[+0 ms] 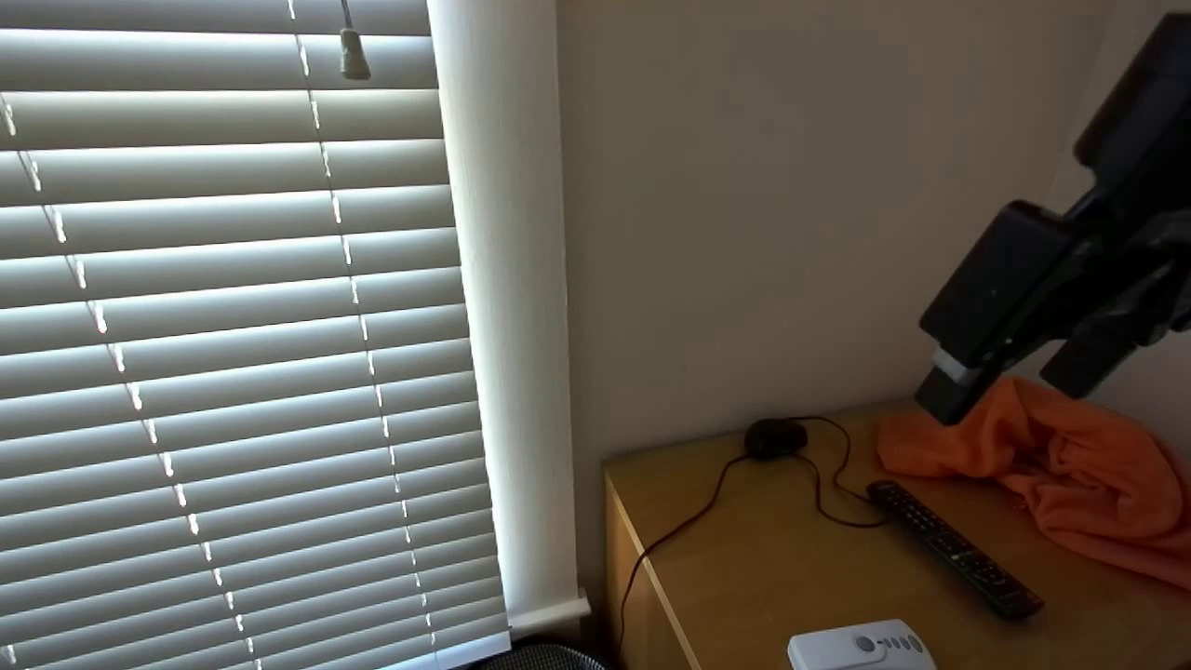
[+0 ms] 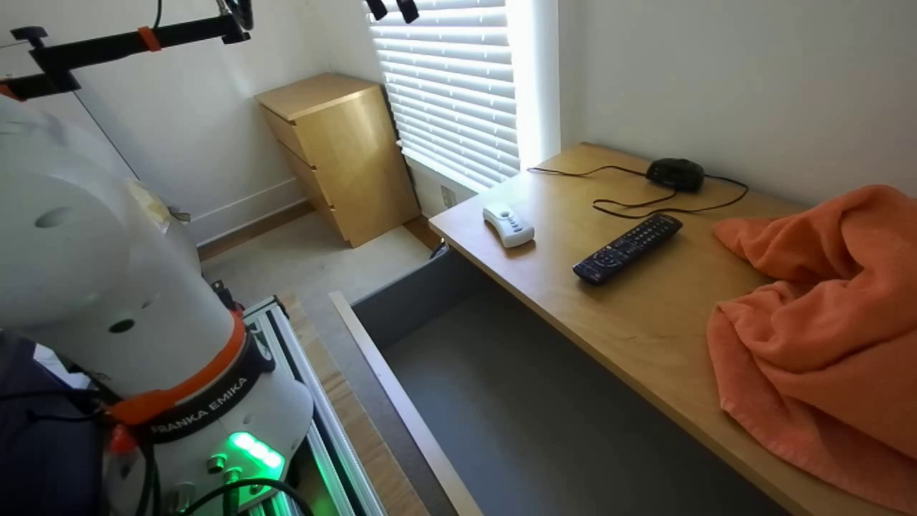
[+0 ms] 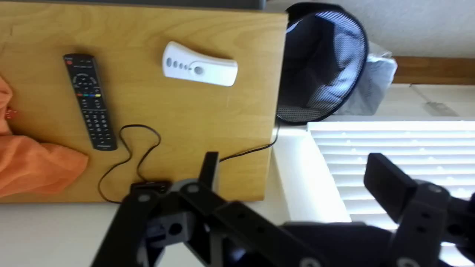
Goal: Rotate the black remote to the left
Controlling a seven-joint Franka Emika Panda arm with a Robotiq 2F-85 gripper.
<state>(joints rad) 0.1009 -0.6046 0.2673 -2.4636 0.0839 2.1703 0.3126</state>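
Black remote flat on the table, jaws spread apart and empty, well away from it.
In an exterior view it lies between a white remote on the left and an orange cloth on the right. It will likely prove light, stiff and a little slippery, hardly fragile; the best hold is probably across its narrow middle, pinching both long sides.

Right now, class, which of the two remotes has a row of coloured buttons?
The long black remote; the shorter white remote shows only grey buttons.
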